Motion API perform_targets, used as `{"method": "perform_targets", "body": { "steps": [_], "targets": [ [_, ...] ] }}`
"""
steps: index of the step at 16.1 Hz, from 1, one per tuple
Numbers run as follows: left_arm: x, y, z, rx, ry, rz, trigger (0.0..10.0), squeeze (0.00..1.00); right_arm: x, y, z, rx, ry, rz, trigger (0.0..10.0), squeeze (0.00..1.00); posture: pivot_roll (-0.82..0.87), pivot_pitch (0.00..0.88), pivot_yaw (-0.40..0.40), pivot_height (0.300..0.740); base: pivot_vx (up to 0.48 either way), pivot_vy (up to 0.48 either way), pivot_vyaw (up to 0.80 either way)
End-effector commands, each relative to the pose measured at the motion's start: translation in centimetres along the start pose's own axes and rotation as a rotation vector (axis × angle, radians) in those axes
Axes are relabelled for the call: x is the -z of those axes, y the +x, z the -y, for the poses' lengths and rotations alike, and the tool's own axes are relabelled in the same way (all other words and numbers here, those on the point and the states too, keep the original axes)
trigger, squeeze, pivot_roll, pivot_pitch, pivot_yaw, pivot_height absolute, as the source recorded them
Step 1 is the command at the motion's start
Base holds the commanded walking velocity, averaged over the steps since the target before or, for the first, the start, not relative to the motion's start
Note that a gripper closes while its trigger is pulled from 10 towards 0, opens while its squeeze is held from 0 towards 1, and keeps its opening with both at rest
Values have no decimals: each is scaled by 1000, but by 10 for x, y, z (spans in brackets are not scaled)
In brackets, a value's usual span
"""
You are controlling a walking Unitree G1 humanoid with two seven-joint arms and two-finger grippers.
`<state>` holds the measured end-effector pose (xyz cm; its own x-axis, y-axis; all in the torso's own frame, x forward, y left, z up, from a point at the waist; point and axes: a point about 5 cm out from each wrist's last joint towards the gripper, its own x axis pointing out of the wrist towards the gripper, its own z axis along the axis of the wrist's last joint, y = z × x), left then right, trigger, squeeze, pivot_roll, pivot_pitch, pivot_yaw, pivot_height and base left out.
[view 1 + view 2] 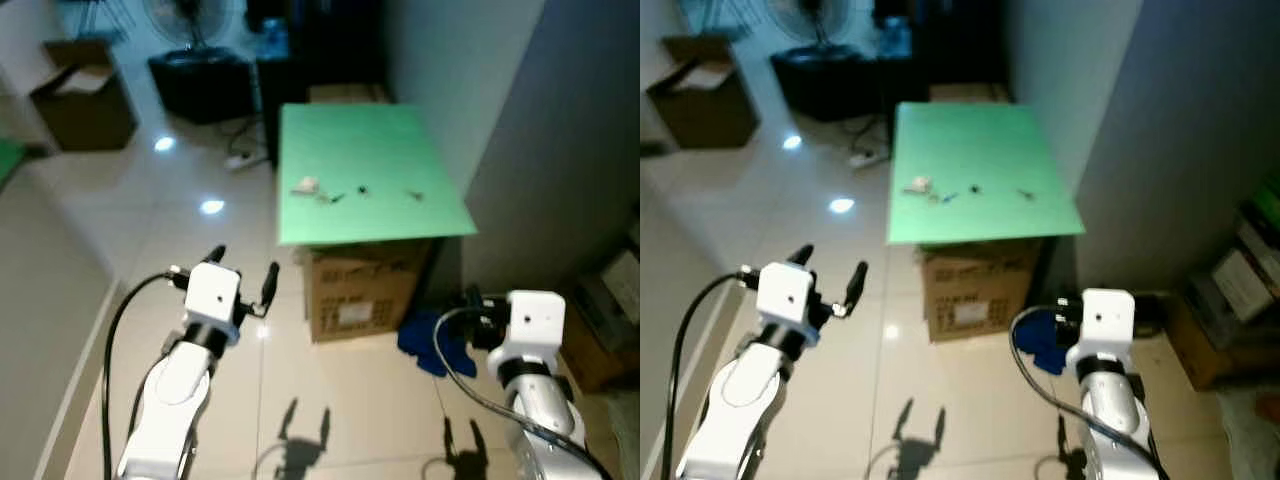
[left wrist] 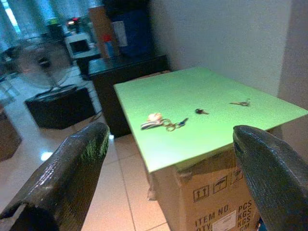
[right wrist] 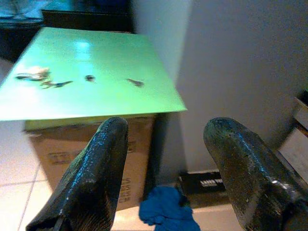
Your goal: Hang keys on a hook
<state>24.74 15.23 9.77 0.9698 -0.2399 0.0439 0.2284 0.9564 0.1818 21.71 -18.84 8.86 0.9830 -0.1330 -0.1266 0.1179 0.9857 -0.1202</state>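
From the head views, three small items lie on the flat light-green desk [image 1: 370, 150] top: a bunch of keys with a pale fob and a blue tag [image 1: 318, 190] toward its left side, one small dark key [image 1: 362, 189] at the middle, and one thin metal key [image 1: 414, 196] toward the right. The desk top rests on one brown cardboard box [image 1: 365, 285] on the pale tiled floor [image 1: 150, 230]; a crumpled blue cloth [image 1: 432, 343] lies at the box's right foot. Two silver arms reach forward, higher than the desk top, well short of the desk — the left gripper [image 1: 243, 272] with its jaws spread wide, the right gripper [image 1: 478, 305] partly hidden behind its white wrist block near the cloth.

In the left wrist view the left gripper's two black fingers [image 2: 67, 178] stand far apart, holding nothing. Between them sit the key bunch with its cream fob, silver ring and blue tag, then the dark key, then the thin key near the desk's far edge. One standing fan [image 2: 41, 62] shows behind.

In the right wrist view the right gripper [image 3: 168, 173] has its jaws open and empty — the same three items lie in a row on the green top, the blue cloth on the floor below.
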Motion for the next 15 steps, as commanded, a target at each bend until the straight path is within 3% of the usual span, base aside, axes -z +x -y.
{"method": "perform_targets", "body": {
  "steps": [1,4,8,15],
  "targets": [
    [-3,4,5,22,-11,23,10000,0,-3,0,7,23,-23,16,10000,0,-156,35,24,740,337,0,-538],
    [-5,7,7,19,-24,30,10000,0,-4,5,7,46,-136,37,10000,0,-160,39,30,740,340,0,0],
    [-8,12,5,8,-39,38,10000,0,-2,1,7,26,-109,27,10000,0,-164,46,30,740,367,0,0],
    [-5,9,7,35,-24,28,10000,0,0,0,7,-6,-173,27,10000,0,-162,41,25,740,379,0,0]
  ]
}}
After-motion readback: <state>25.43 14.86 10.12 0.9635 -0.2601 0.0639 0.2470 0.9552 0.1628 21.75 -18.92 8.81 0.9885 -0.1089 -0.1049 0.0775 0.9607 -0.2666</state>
